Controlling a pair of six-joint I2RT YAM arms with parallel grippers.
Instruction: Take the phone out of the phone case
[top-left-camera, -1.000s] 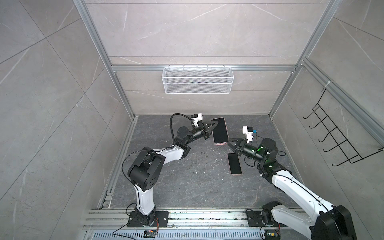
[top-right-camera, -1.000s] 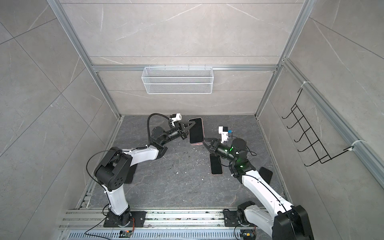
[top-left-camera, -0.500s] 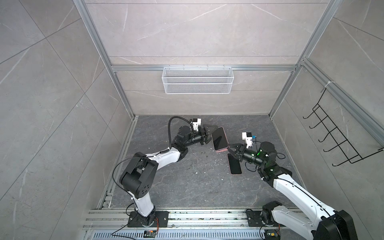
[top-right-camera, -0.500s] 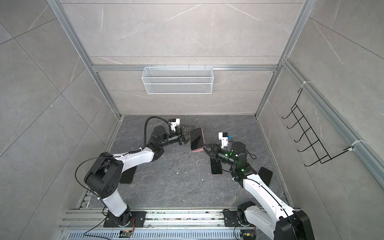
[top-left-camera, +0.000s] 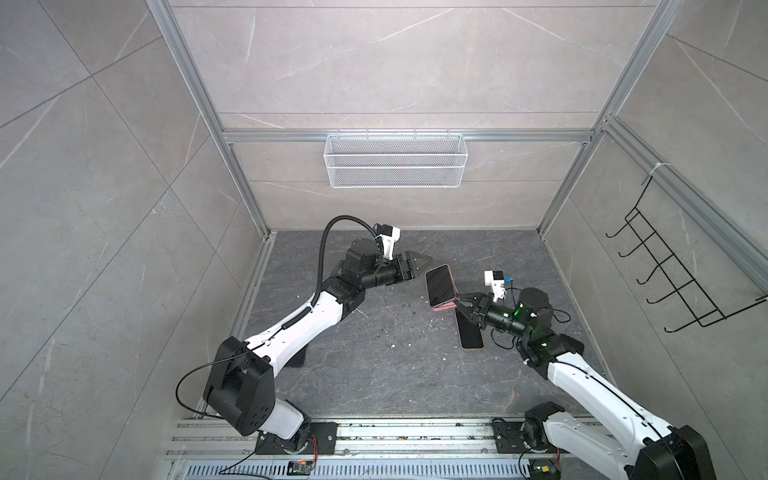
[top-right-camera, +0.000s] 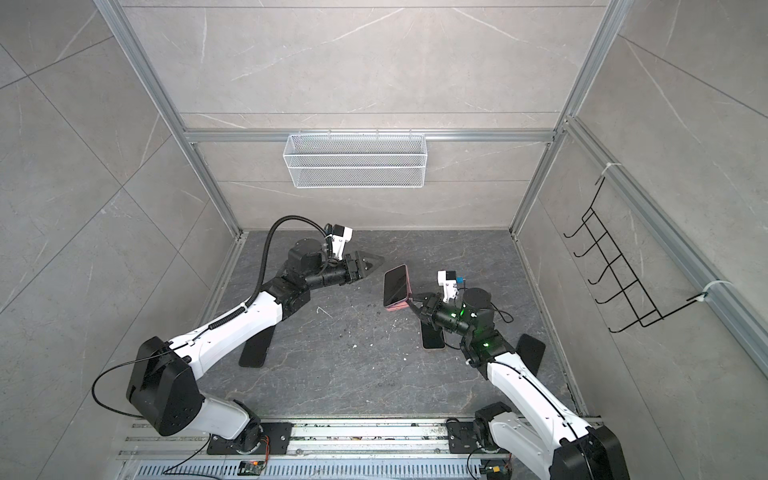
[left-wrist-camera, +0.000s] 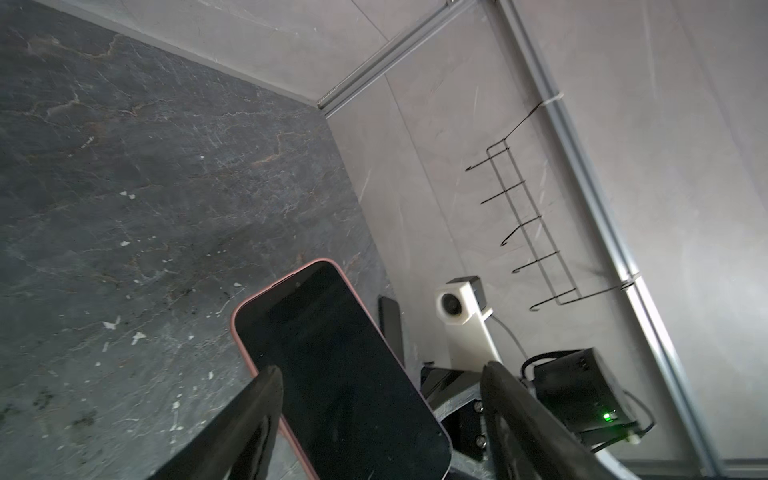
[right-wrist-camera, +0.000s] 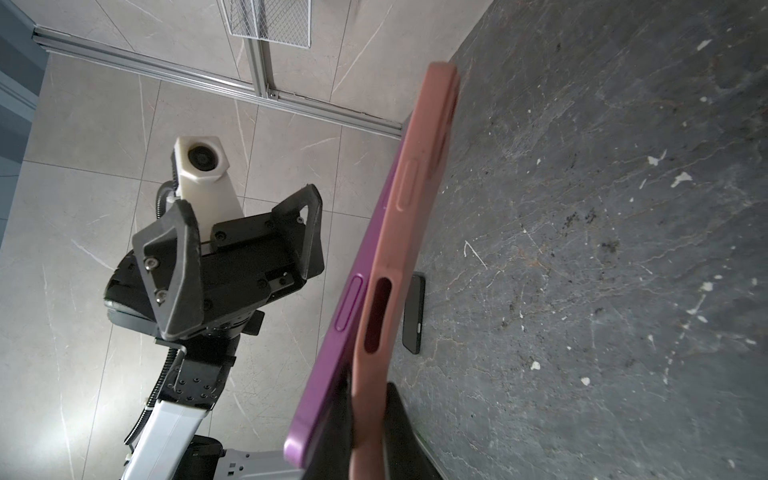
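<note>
The bench (top-left-camera: 374, 374) is a dark grey slab with a stone grain, pale veins and scattered white flecks. Above it, towards the rear edge and a little right of the middle, the phone (top-left-camera: 438, 286) is held tilted with its glossy black, round-cornered screen facing up and towards the left arm. Its matt purple side (right-wrist-camera: 353, 291) shows a long raised button. The phone case (right-wrist-camera: 415, 174) is dusty pink and matt, with a moulded button bump and an oblong cut-out slot. At the far end the case hugs the phone. At the near end the purple edge stands away from the pink wall. The right claw (top-left-camera: 459, 303) is clenched on that loosened end of the case, one black finger in the gap behind the phone and the other against the case's outer face. The left claw (top-left-camera: 424, 268) is released, its hollow triangular black fingers (right-wrist-camera: 174, 266) with rough pads spread wide, just beside the phone's far end but not touching it. A flat dark handset (top-left-camera: 471, 332) lies on the bench below the right claw. A white wire-mesh basket (top-left-camera: 395, 166) hangs on the rear wall and a thin black hook rack (top-left-camera: 665, 282) on the right wall.
</note>
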